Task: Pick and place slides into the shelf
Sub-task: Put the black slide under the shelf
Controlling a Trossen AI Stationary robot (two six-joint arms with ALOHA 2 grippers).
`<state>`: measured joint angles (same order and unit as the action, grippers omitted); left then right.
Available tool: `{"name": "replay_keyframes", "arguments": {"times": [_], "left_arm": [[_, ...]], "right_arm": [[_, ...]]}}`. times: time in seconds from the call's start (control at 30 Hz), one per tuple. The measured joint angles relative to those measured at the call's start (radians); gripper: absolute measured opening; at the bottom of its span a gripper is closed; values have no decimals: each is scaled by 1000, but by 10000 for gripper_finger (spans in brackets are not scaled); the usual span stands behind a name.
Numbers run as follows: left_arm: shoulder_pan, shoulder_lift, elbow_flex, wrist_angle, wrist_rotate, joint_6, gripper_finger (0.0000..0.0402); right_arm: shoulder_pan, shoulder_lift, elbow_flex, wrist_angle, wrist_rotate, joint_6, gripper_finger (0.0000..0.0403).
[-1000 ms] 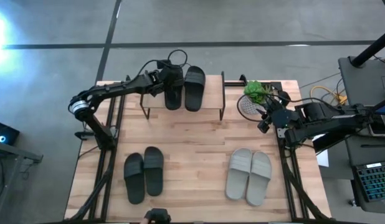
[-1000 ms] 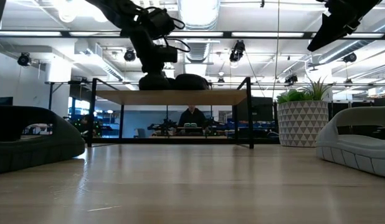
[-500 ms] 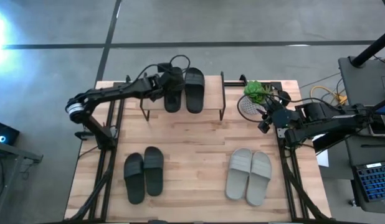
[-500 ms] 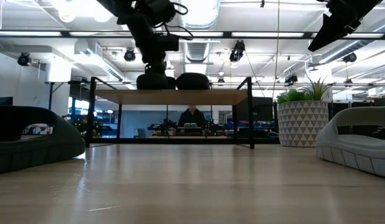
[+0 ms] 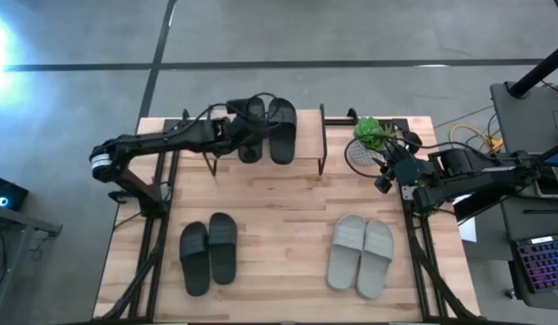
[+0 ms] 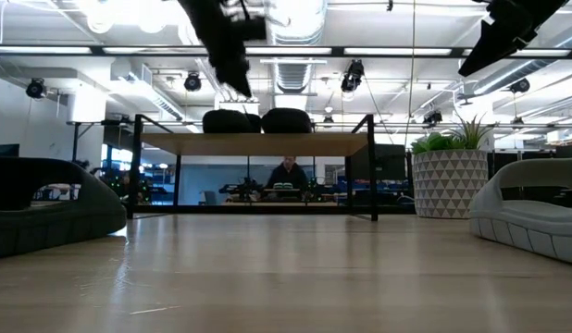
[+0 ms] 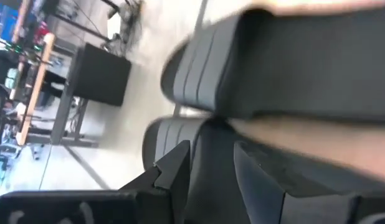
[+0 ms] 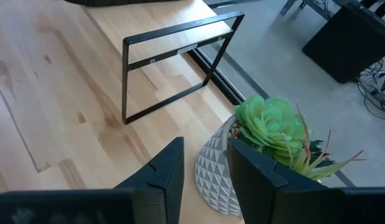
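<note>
Two black slides [image 5: 250, 152] [image 5: 281, 131] lie side by side, soles down, on the middle of the shelf [image 5: 308, 144], and show as two dark humps [image 6: 226, 120] [image 6: 286, 120] on its board [image 6: 267, 143]. My left gripper [image 5: 236, 137] hangs open just above the left one [image 7: 180, 134]. A second black pair [image 5: 209, 253] and a pale grey-green pair [image 5: 360, 255] lie on the near half of the table. My right gripper [image 5: 385, 176] waits open at the right edge, above the plant pot [image 8: 223, 174].
A white patterned pot with a green plant [image 5: 362, 149] stands right of the shelf, under my right arm. The shelf's right part and the table's middle [image 5: 279, 217] show bare wood. A person [image 6: 286, 171] sits far off in the room behind the shelf.
My left gripper has risen from the left black slide on the shelf. That slide stays lying on the shelf board beside the other one.
</note>
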<state>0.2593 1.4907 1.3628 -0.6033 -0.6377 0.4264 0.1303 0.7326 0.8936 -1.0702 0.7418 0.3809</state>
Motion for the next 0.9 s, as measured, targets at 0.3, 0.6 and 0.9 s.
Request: {"name": "replay_keyframes", "arguments": {"times": [0.3,0.6,0.9], "left_arm": [[-230,-77,6,-26,-17,-368,109],[-493,-65,6,3,92,-887,109],[-716,13,7,139,126,-1209,109]], "right_arm": [[0,-19,0,13,-128,4,114],[1,-16,0,48,-571,79,114],[51,-14,0,173,-877,140,114]]}}
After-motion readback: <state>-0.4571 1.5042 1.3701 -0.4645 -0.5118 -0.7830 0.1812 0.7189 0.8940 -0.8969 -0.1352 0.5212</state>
